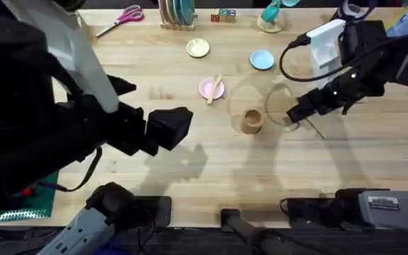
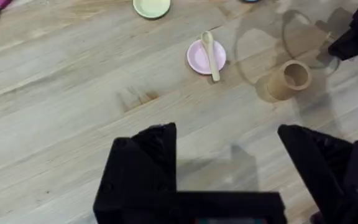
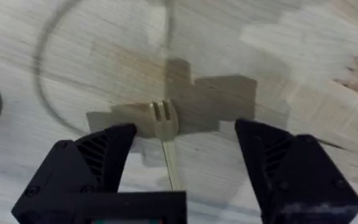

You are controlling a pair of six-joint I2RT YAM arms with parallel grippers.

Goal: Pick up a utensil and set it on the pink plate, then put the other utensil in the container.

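Note:
The pink plate sits mid-table with the wooden spoon lying across it, handle overhanging the rim. The tan container stands upright to its right. The wooden fork lies flat on the table, prongs pointing away. My right gripper hangs low over it, open, one finger on each side of the fork's head. My left gripper is open and holds nothing, raised above the table left of the plate.
A cream-yellow plate and a light blue plate lie behind the pink one. Pink-handled scissors, a dish rack and a teal item line the far edge. A green mat lies at the near left.

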